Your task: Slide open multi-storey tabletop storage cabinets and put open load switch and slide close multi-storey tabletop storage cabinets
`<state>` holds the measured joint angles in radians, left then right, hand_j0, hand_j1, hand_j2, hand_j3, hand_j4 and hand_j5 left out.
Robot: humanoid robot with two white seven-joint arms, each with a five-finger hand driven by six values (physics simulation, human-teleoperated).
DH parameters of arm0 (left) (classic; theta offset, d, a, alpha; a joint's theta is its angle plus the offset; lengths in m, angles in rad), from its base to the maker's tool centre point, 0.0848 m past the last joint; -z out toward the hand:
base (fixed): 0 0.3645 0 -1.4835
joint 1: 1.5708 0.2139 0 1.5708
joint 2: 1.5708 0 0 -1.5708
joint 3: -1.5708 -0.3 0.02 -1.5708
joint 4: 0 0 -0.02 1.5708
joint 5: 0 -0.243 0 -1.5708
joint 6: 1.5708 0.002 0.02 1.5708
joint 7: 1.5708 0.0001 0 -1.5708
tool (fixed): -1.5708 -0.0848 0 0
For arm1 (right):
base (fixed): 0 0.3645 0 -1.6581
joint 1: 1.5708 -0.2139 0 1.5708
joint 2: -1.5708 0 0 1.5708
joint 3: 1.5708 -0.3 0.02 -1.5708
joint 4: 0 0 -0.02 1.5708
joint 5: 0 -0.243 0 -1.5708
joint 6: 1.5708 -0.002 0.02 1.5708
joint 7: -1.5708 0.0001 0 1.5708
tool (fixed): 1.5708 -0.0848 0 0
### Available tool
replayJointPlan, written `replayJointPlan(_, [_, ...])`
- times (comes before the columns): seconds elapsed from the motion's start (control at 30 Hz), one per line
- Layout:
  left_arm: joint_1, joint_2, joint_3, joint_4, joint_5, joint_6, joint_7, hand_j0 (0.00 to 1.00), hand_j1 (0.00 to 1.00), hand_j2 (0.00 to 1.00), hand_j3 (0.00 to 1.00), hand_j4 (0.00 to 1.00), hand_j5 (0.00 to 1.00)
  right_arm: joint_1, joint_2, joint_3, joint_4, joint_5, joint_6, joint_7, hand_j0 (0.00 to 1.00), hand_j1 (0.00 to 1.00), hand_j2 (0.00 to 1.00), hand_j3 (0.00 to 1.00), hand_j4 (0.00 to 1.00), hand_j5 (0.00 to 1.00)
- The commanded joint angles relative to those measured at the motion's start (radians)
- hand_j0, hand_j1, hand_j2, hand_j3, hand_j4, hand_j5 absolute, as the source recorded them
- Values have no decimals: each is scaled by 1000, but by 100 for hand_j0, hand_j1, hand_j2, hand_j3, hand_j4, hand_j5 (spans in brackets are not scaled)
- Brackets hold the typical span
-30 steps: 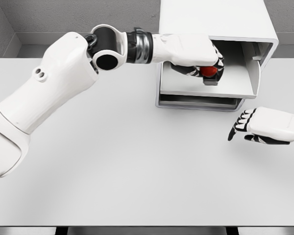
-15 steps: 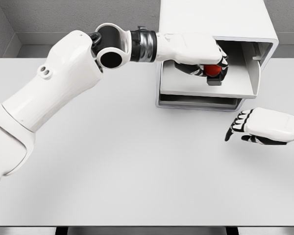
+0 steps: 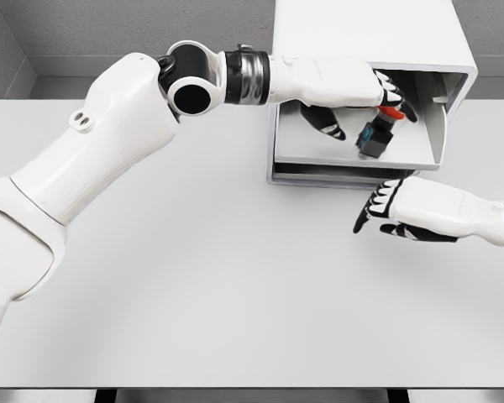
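The white storage cabinet [image 3: 365, 34] stands at the back right of the table, its upper drawer [image 3: 319, 154] slid out toward me. The load switch [image 3: 375, 137], a dark body with a red knob, lies tilted inside that drawer. My left hand [image 3: 365, 116] reaches over the drawer from the left with fingers spread, its fingertips [image 3: 401, 94] just above the red knob and no longer wrapped around the switch. My right hand [image 3: 378, 220] hovers open just below the cabinet's front right corner, palm down, holding nothing.
The white table [image 3: 193, 277] ends at a front edge near the bottom of the view. A lower drawer [image 3: 336, 176] shows slightly under the open one. Grey walls rise behind the table.
The left hand has opened and let go of the switch, which now lies tilted in the drawer. The right hand has moved left and up toward the cabinet front.
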<state>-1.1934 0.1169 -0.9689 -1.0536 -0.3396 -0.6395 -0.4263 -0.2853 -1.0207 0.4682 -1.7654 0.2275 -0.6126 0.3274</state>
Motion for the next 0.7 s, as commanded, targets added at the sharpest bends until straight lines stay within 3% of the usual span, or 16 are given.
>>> replayJointPlan(0.0, [0,7,10,20,-131,29,7,100,100,100,100,100,100,0,17,0,0,-7,2,-1,58,58,58,58,58,58])
replayJointPlan(0.17, [3,10,16,6,-122,29,7,100,100,100,100,100,100,-15,19,0,0,-8,2,-1,58,58,58,58,58,58])
replayJointPlan(0.27, [9,14,18,-49,-119,29,7,100,100,100,100,100,100,-15,19,0,0,-8,2,-1,58,58,58,58,58,58])
replayJointPlan(0.33, [9,14,16,-49,-121,29,4,71,71,71,71,71,71,-15,19,0,0,-8,2,-1,58,58,58,58,58,58])
replayJointPlan(0.53, [9,15,13,-51,-122,29,4,66,66,66,66,66,66,-15,17,0,0,-8,2,-1,58,58,58,58,58,58])
replayJointPlan(0.67, [15,47,10,-128,-121,29,4,66,66,66,66,66,66,-17,36,-2,0,-5,2,1,58,58,58,58,58,58])
